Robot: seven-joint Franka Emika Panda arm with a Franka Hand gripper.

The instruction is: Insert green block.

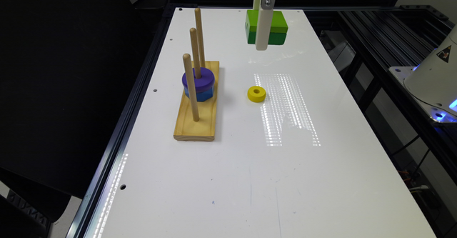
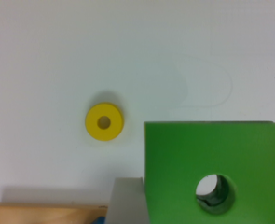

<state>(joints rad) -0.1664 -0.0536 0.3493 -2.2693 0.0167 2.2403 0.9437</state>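
Tool [image 1: 263, 34] clamped on green block [image 1: 273, 21], lifted above table [image 1: 228, 166]

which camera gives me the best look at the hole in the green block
The wrist view: the green block faces the camera, its round hole plainly open. In the exterior view the block hangs in the gripper, hole hidden.

Pegs on my wooden base [image 1: 200, 122]: three
Green block [image 1: 276, 23]: one
Yellow ring [image 1: 256, 94]: one
Purple disc [image 1: 206, 78]: one
Blue hexagonal piece [image 1: 200, 95]: one
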